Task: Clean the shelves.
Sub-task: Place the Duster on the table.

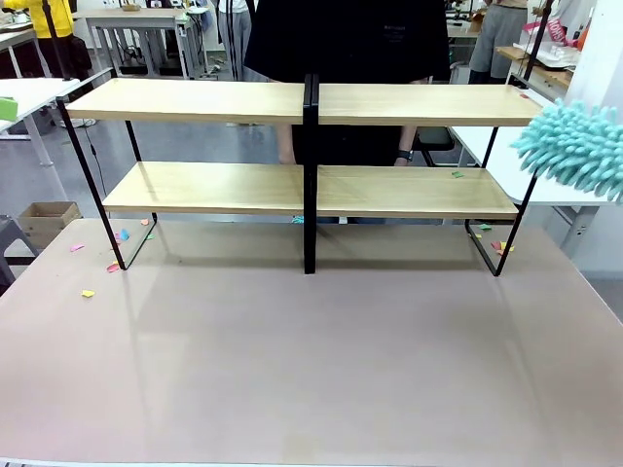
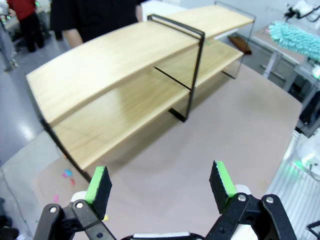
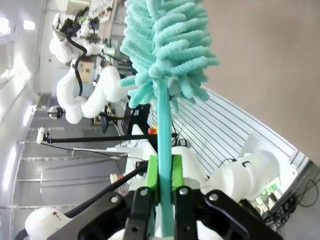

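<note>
**Duster raised beside the shelves**

Front view: the shelves (image 1: 307,146) stand at the table's (image 1: 311,370) far side; the teal duster (image 1: 574,146) hangs off their right end.

Left wrist view: the left gripper (image 2: 160,182) hovers above the table, fingers spread and empty.

Right wrist view: the right gripper (image 3: 162,175) clamps the duster's handle (image 3: 163,145), head pointing away.

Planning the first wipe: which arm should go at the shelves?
Right. Its right gripper is shut on the teal duster, already beside the top board of the shelves. The left gripper hangs open and empty.
</note>
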You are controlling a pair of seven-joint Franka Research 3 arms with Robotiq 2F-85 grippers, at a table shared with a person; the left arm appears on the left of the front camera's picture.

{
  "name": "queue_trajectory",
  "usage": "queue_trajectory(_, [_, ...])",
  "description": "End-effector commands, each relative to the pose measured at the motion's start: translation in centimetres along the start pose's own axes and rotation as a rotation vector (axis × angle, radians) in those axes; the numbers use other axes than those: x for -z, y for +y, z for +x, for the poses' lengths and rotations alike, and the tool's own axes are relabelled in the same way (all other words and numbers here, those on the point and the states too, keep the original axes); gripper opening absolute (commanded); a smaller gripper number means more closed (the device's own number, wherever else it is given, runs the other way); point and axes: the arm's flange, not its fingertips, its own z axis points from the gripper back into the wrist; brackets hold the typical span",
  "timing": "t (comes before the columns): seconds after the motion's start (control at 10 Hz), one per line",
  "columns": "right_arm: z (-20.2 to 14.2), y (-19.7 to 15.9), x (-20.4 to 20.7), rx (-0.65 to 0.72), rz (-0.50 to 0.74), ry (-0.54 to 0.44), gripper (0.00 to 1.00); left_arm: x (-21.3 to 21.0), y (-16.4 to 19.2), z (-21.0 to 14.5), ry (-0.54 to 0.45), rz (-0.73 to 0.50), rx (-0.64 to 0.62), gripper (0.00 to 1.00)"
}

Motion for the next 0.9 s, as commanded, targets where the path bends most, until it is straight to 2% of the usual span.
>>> queue_trajectory(0.0, [2.4, -1.0, 4.9, -0.065, -0.034, 0.212, 0.12, 5.2, -1.6, -2.2, 0.118, -0.209, -0.230, 1.00])
queue_trajectory(0.3, [5.2, -1.5, 14.0, -0.091, -0.152, 0.339, 0.12, 12.7, -4.1, -11.3, 0.441, -0.402, -0.480, 1.00])
queue_trajectory(0.4, [5.4, -1.2, 16.0, -0.118, -0.163, 0.404, 0.12, 14.5, -4.5, -13.1, 0.502, -0.397, -0.540, 1.00])
queue_trajectory(0.6, [5.7, -1.6, 17.5, -0.120, -0.215, 0.476, 0.12, 16.5, -4.0, -14.9, 0.525, -0.486, -0.740, 1.00])
queue_trajectory(0.7, [6.1, -2.1, 17.7, -0.105, -0.290, 0.502, 0.12, 17.0, -3.2, -15.1, 0.474, -0.454, -0.818, 1.00])
queue_trajectory(0.8, [6.8, -2.2, 17.7, -0.104, -0.291, 0.509, 0.12, 17.1, -2.4, -14.9, 0.475, -0.349, -0.782, 1.00])
